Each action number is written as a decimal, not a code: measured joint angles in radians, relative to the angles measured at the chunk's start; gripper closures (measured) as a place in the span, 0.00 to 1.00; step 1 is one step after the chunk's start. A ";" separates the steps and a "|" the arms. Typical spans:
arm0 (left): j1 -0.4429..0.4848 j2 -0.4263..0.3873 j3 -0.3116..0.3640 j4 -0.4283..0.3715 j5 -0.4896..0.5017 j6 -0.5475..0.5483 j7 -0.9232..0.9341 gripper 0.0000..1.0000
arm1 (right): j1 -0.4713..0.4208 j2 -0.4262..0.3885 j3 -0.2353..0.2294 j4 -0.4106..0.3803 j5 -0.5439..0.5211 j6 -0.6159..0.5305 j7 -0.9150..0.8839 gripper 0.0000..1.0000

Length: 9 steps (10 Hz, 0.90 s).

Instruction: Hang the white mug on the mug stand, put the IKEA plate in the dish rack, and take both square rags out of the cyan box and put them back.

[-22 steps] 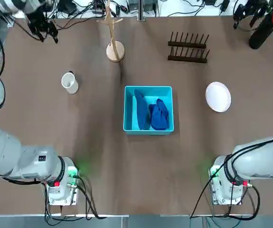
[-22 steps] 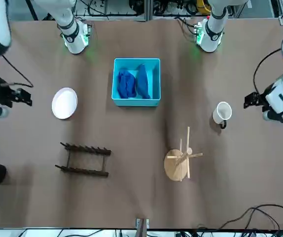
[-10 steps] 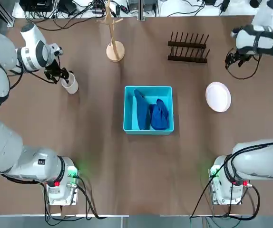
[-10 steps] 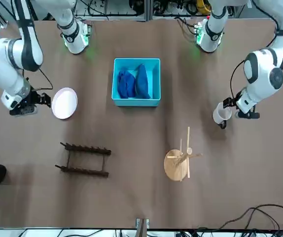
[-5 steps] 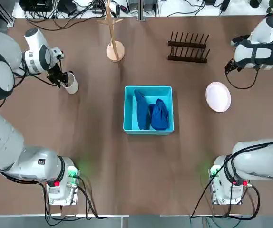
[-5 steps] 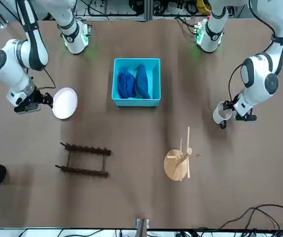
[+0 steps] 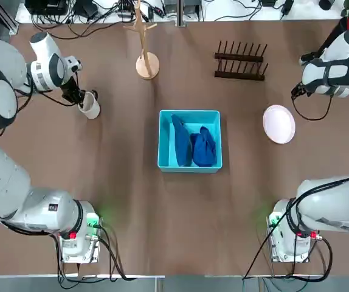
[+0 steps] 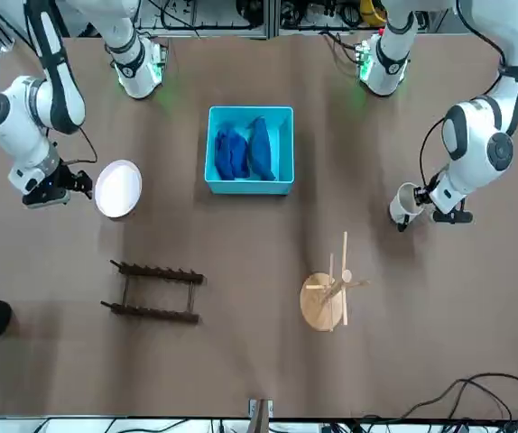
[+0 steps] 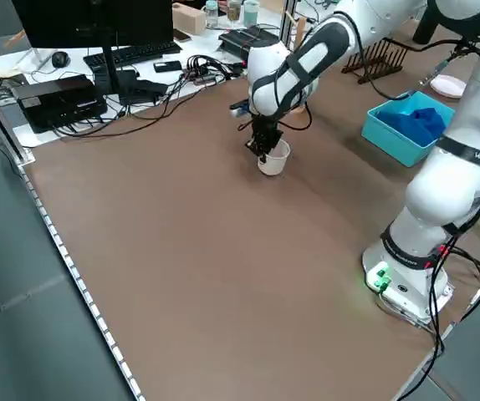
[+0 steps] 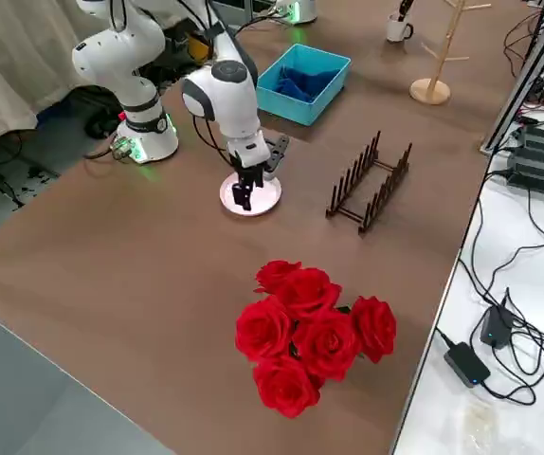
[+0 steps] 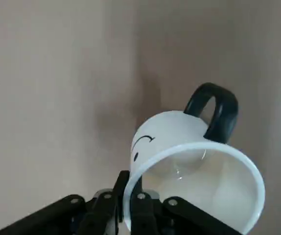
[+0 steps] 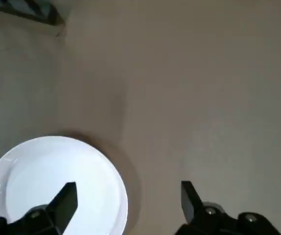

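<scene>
The white mug (image 7: pixel 90 105) is gripped at its rim by the left gripper (image 7: pixel 80 97), whose fingers are closed on the wall, at the table's (image 7: pixel 126 194) left side, well apart from the mug stand (image 7: pixel 144 42). The right gripper (image 7: pixel 296 92) is held with jaws wide apart and empty, just beside the IKEA plate (image 7: pixel 279 124), which lies flat near the dish rack (image 7: pixel 240 61). Both square rags (image 7: pixel 193 145) are seen inside the cyan box (image 7: pixel 190 165) at the centre.
</scene>
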 joint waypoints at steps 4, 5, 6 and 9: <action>-0.004 -0.062 -0.064 0.142 0.000 0.003 0.003 0.94 | -0.017 0.128 0.000 -0.065 0.000 0.248 -0.008 0.07; -0.005 -0.060 -0.080 0.183 0.000 0.007 0.004 0.94 | -0.017 0.161 0.000 -0.067 0.000 0.274 -0.008 0.08; -0.007 -0.054 -0.103 0.222 0.000 0.031 0.004 0.94 | -0.017 0.179 0.001 -0.067 0.000 0.279 -0.009 0.09; -0.023 -0.022 -0.165 0.273 0.000 0.138 0.004 0.94 | -0.017 0.201 0.002 -0.067 0.000 0.288 -0.009 0.12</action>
